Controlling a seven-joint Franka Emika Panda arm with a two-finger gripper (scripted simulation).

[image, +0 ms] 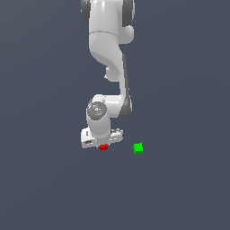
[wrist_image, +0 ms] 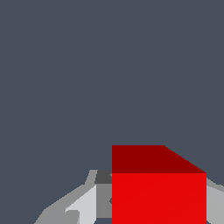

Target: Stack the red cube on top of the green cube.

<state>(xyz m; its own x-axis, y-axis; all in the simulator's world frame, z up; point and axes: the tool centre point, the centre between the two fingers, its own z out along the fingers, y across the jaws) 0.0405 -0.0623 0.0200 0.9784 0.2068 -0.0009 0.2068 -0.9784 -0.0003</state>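
The red cube (image: pixel 103 147) sits low at the arm's tip, tucked just under the white gripper (image: pixel 102 143). In the wrist view the red cube (wrist_image: pixel 158 188) fills the space between the grey fingers (wrist_image: pixel 81 205), which flank it on both sides, so the gripper appears closed on it. Whether the cube rests on the floor or is already raised a little, I cannot tell.

The green cube (image: pixel 138 148) lies on the dark floor (image: pixel 179 188), near the red one but clearly apart, toward the exterior view's right and at about the same height in that picture. It does not show in the wrist view. I judge the carry must go sideways that way, then down squarely onto green.
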